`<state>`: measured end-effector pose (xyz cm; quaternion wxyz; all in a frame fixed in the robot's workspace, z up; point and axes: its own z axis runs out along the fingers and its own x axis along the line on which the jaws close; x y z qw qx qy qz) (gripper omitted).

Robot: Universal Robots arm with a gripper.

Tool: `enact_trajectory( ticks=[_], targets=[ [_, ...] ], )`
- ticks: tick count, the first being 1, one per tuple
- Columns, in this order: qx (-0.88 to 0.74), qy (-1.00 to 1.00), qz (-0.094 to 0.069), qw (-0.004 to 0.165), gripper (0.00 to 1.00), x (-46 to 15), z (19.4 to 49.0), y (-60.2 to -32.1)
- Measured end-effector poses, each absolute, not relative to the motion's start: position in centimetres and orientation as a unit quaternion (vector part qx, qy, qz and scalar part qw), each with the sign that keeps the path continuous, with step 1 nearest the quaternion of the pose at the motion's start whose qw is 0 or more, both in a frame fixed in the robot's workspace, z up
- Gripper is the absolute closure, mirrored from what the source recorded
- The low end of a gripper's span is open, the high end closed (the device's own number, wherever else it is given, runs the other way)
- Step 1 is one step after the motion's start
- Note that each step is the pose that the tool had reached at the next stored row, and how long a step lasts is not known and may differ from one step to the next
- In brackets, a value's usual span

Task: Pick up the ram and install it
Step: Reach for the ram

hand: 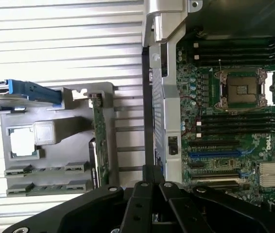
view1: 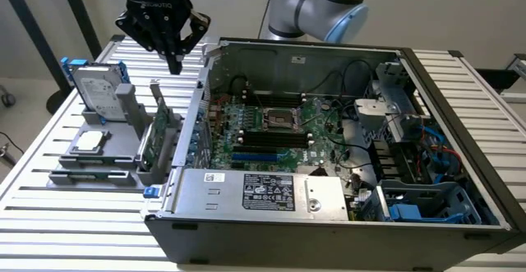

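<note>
Logged end effector (view1: 174,68) hanging above the table (view1: 49,223), over the gap between the grey parts fixture (view1: 123,100) and the open computer case (view1: 329,235). Fingers drawn together to a narrow point, gripping nothing; same closed look in the wrist view (hand: 152,187).

Found ram (view1: 92,175) seated in the fixture's long slot at the end farthest from the end effector, well apart from it; green edge showing between the grey clips in the wrist view (hand: 45,169).

Also noted on the fixture: hard drive (view1: 95,90) in its blue frame, processor chip (view1: 89,140), and expansion card (view1: 157,138) standing upright beside the case wall.

Inside the case, recorded motherboard (view1: 284,109) with black slots (view1: 271,138) beside the processor socket.
</note>
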<state>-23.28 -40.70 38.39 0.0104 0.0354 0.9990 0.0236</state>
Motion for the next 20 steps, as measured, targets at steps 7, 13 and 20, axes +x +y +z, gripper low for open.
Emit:
enact_trajectory(
  ticks=[7,13,20],
  targets=[
    [0.035,0.999,0.023,0.010,0.89,-26.5,38.1,-40.8],
    [0.035,0.999,0.023,0.010,0.89,-29.2,37.9,-40.9],
    [0.035,0.999,0.022,0.010,0.89,-31.5,37.5,-41.1]
  ],
)
